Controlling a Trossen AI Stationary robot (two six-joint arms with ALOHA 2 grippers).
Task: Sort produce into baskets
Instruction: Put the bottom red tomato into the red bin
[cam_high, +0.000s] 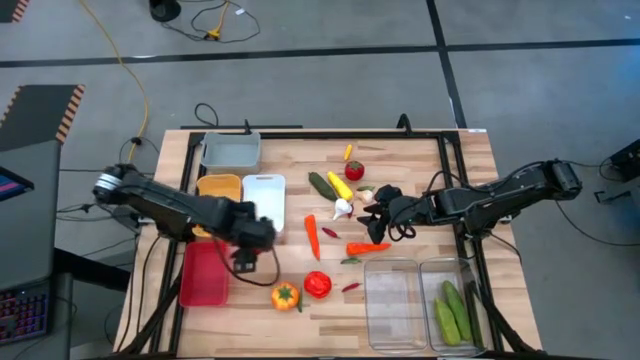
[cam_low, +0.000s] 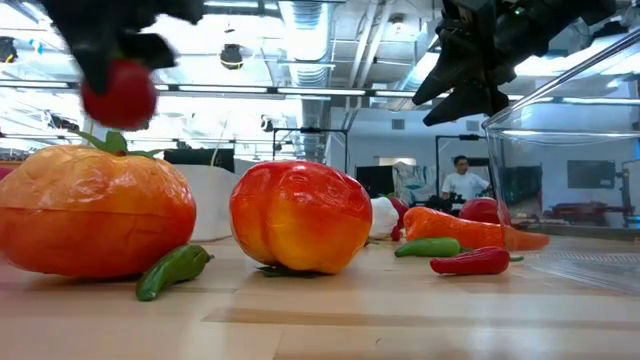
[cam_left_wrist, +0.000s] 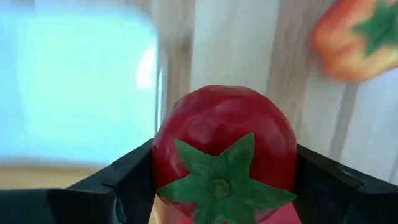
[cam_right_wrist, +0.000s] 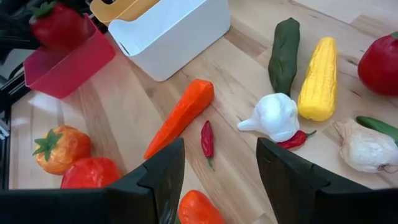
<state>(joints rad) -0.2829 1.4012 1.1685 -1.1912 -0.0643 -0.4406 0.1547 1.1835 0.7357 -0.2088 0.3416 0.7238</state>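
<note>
My left gripper (cam_high: 247, 240) is shut on a red tomato (cam_left_wrist: 224, 149) with a green star calyx, just beside the red basket (cam_high: 203, 272). In the low view the tomato (cam_low: 120, 95) hangs well above the table. My right gripper (cam_right_wrist: 221, 180) is open and empty above the table's middle (cam_high: 385, 213), over an orange carrot (cam_right_wrist: 180, 115), a red chili (cam_right_wrist: 207, 138) and white garlic (cam_right_wrist: 273, 117). Loose produce lies on the wood, including corn (cam_high: 340, 184), a dark cucumber (cam_high: 322, 184) and a second tomato (cam_high: 354, 170). My left gripper pinches the tomato's two opposite sides (cam_left_wrist: 163, 155) between its two fingers (cam_left_wrist: 127, 180). The calyx end faces the wrist camera. The tomato is lifted clear of the table and hangs over the wood by the red basket's back right corner.
Grey (cam_high: 230, 150), yellow (cam_high: 218, 188) and white (cam_high: 263, 195) baskets stand at the back left. Two clear baskets (cam_high: 392, 300) stand at the front right; the right one holds green cucumbers (cam_high: 450, 310). An orange pepper (cam_high: 285, 295) and a red pepper (cam_high: 318, 284) lie near the front.
</note>
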